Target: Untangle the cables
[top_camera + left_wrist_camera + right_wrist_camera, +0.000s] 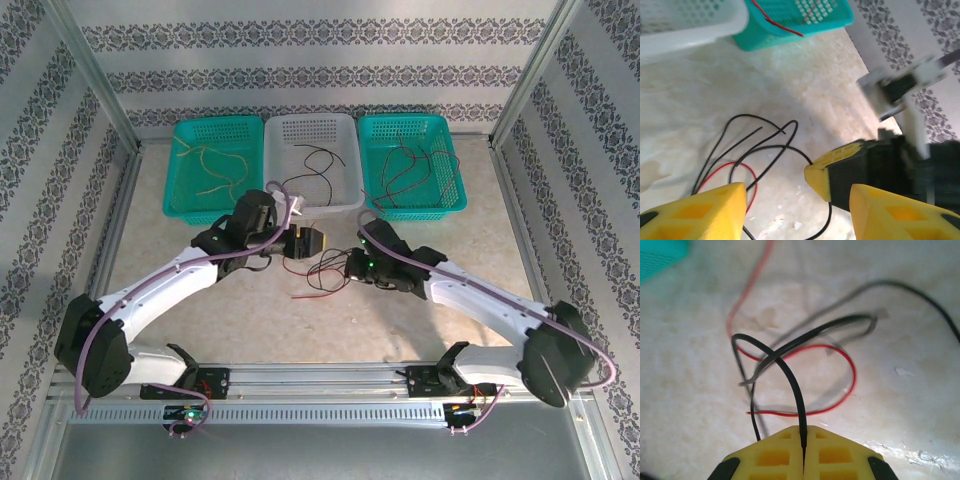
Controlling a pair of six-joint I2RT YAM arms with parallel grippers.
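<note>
The right claw (pixel 803 436) is pinched shut on a black cable (pixel 796 390), with a red cable (pixel 854 372) looped on the table (pixel 685 365). The left claw (pixel 797 197) stands part open and empty. Seen from above, both arms bend inward to mid-frame. Along the top, the left teal basket (pixel 215 122) holds yellow cables (pixel 215 160), the white basket (pixel 310 118) a dark cable (pixel 318 153), and the right teal basket (pixel 405 118) reddish cables (pixel 400 165).

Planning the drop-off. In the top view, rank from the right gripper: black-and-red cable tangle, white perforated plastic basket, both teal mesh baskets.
1. Black-and-red cable tangle, at the right gripper, mid-table.
2. White perforated plastic basket (back centre), right teal mesh basket (back right): too close to call.
3. Left teal mesh basket, back left.
</note>
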